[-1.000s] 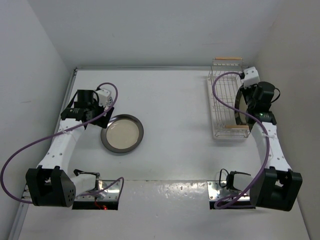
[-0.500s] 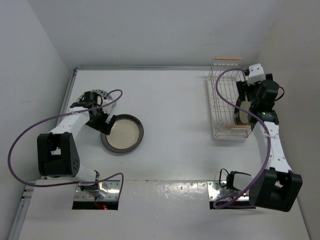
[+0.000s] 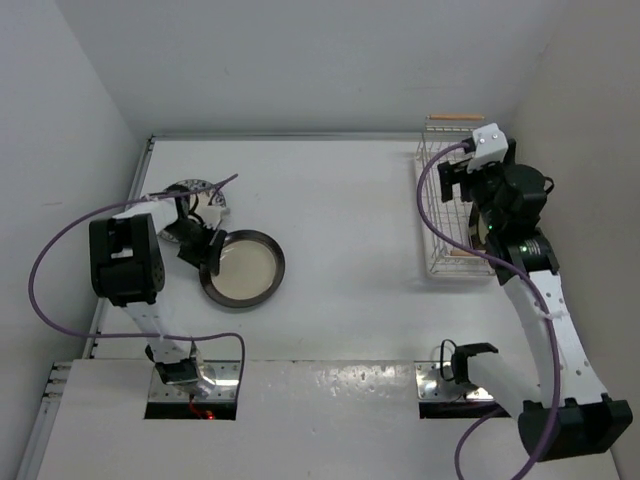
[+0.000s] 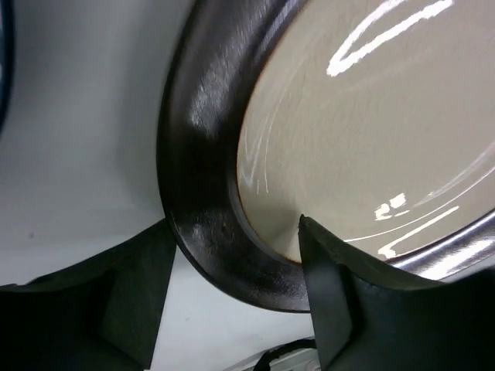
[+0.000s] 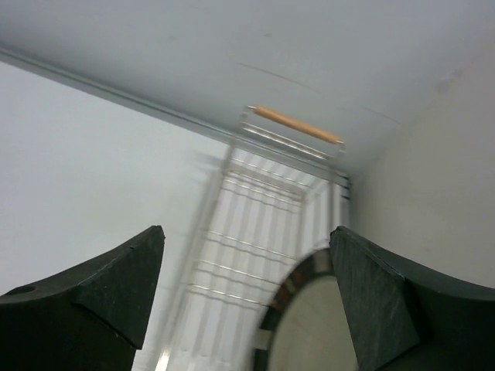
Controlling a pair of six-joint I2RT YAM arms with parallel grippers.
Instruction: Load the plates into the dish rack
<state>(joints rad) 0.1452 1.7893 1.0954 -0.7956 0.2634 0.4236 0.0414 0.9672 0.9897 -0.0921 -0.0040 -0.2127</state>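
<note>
Left gripper [image 4: 233, 224] sits spread astride the dark rim of the cream plate [image 4: 371, 131] on the table [image 3: 340, 200], while right gripper [image 5: 246, 232] hangs spread above the patchy-rimmed plate [image 5: 313, 325] in the rack [image 5: 263, 189].

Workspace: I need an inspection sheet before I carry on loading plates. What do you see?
surface: white table, no spills seen
job's things: dark-rim plate flat on the table; floral plate behind it, partly hidden by the left arm; patched plate in the rack
clutter: nothing seen
end effectors: left end effector open, jaws straddling the dark-rim plate's rim; right end effector open and empty, above the patched plate
cables: left cable arcs out to the left; right cable loops over the rack
surroundings: white walls on three sides
</note>
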